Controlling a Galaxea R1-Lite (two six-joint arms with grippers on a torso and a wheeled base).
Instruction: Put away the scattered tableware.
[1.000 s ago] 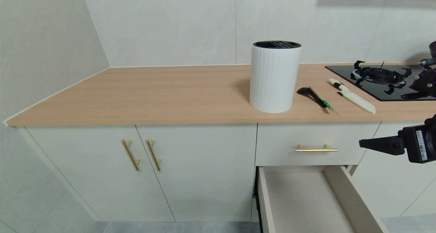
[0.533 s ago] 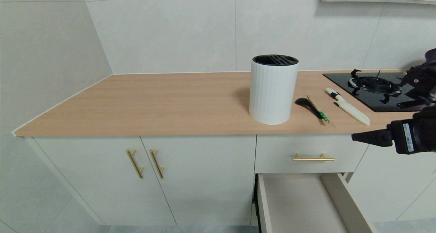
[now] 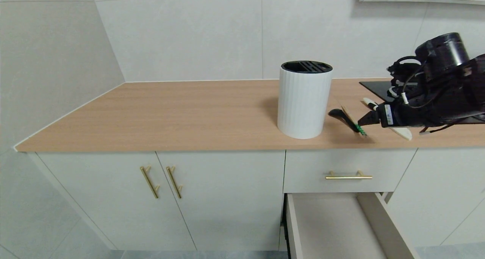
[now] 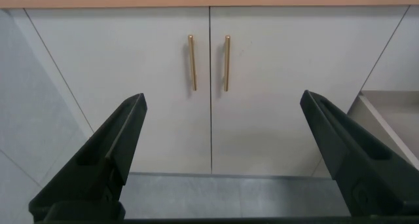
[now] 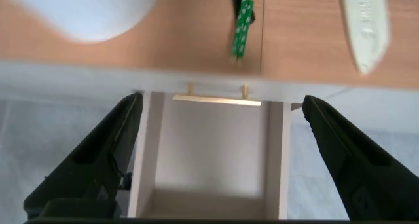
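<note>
Right gripper (image 5: pixel 221 101) spread wide near chopsticks (image 5: pixel 241 24)

Wood counter (image 3: pixel 189 111): white holder (image 3: pixel 304 100), black spoon (image 3: pixel 338 114), chopsticks (image 3: pixel 359 129), knife (image 3: pixel 370 103).

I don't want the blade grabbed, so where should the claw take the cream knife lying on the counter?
Grip the knife by its handle, the far end with the dark band. It lies flat with the blade pointing to the front edge of the counter, so probably come from above, closing across the handle.
</note>
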